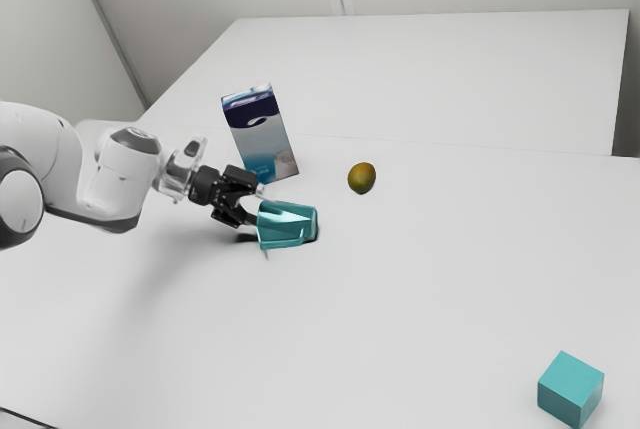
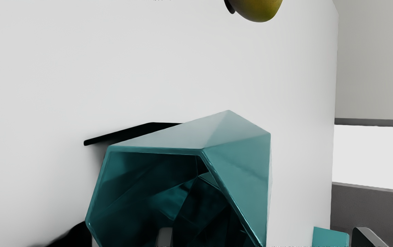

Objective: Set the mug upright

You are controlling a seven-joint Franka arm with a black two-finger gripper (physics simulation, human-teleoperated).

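Faceted teal mug [image 1: 287, 226] on its side, mouth toward my gripper [image 1: 257, 205] | fingers [image 2: 364, 237] parted astride its wall | I should pinch gently, then swing mouth upward

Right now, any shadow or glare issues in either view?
Exterior view: the arm casts a soft grey shadow over the table; pale glints on the mug. Wrist view: mug interior mostly dark, sharp-edged black patch beside it, small dark shadow by the fruit.

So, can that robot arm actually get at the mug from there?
Yes, it looks that way: the mug lies on its side, its mouth facing the arm, and the jaws stand open there, one seemingly inside it. Nothing appears to block them.
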